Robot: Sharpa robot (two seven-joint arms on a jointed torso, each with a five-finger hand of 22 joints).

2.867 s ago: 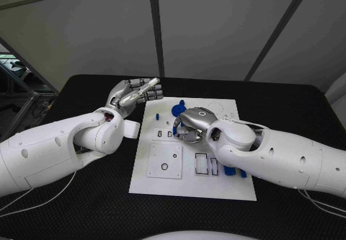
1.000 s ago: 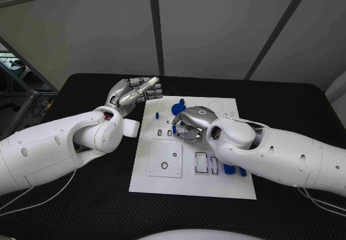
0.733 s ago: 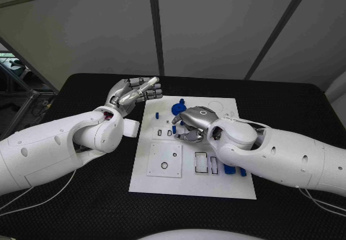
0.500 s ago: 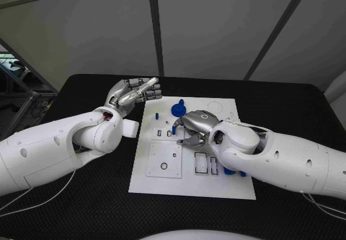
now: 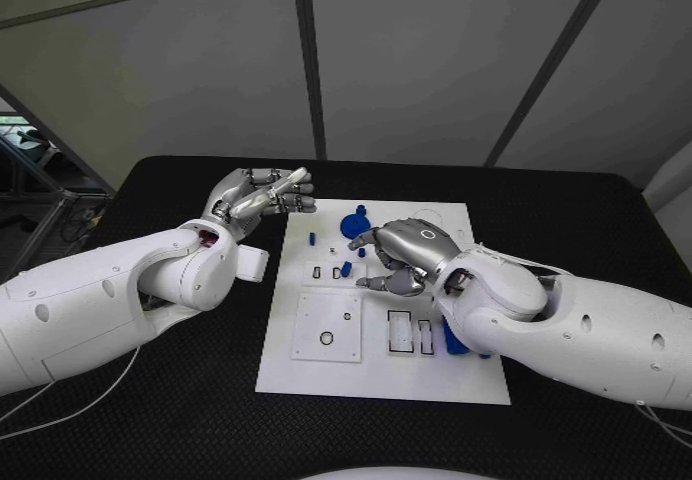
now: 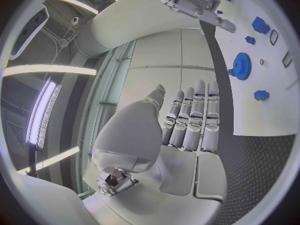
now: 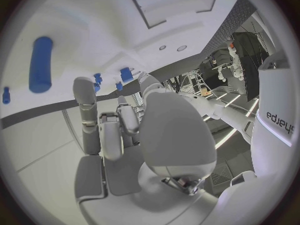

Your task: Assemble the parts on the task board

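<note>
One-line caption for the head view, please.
Right hand hovers over the task board and blue parts; left hand raised beside it.

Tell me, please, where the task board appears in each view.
Head view: the task board at the table's centre, between the arms.
Left wrist view: the white sheet beside the left hand, bearing a blue gear.
Right wrist view: the white surface beyond the fingers of the right hand.
Shared landmark: the right hand over it.

Left hand raised thumb-up beside the board's far left corner, fingers together and nearly straight, holding nothing; right hand low over the board's middle, fingers loosely curled and apart, nothing visibly in them.
</note>
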